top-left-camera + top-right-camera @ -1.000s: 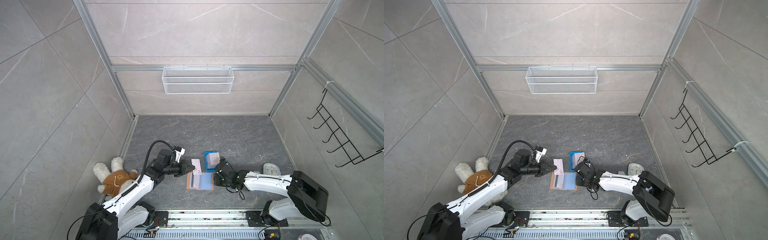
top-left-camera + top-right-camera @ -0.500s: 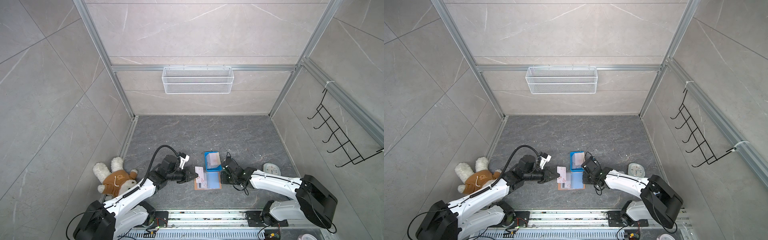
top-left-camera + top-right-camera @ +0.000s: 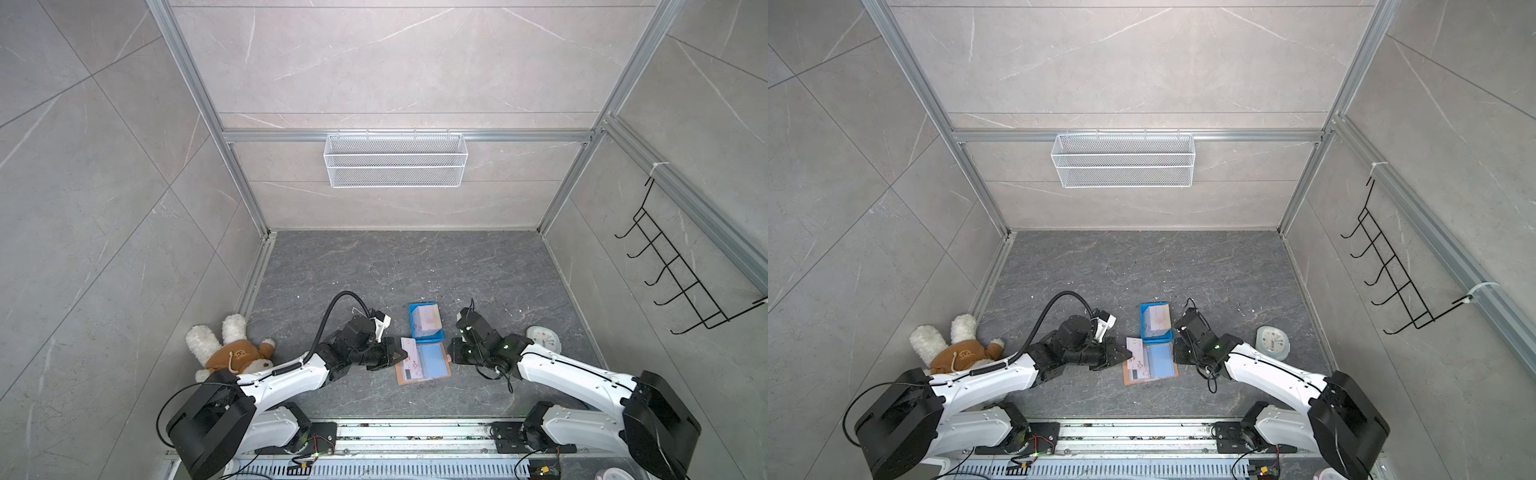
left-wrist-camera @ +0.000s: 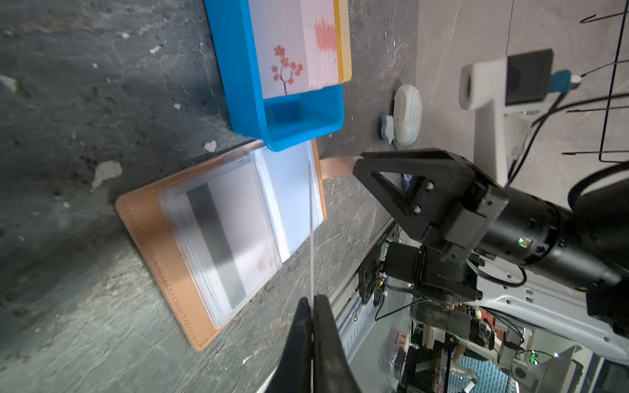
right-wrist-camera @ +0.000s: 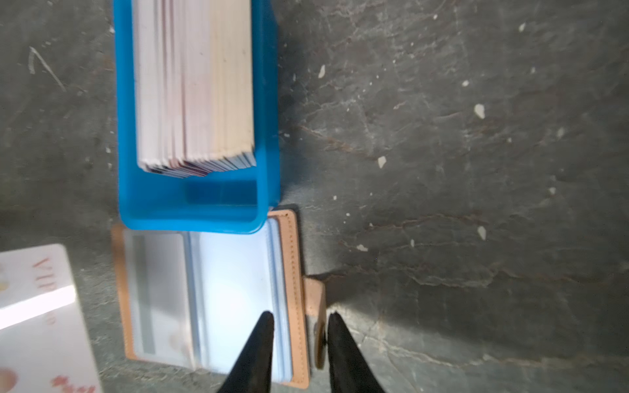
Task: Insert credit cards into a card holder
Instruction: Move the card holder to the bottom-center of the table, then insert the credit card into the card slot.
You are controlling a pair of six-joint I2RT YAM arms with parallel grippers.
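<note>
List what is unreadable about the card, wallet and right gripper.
- Thin white plastic card in the left gripper: edgewise in the left wrist view, cropped by the right wrist view's frame.
- Tan folding card holder: one edge behind the blue plastic tray, both wrist views.
- Right gripper: contact with snap tab blurred, right wrist view.

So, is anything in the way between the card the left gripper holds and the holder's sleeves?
Nothing visible. The card, pinched in the left gripper, hangs close by the open card holder. The blue tray sits at its far edge, the right gripper at its tab side.
</note>
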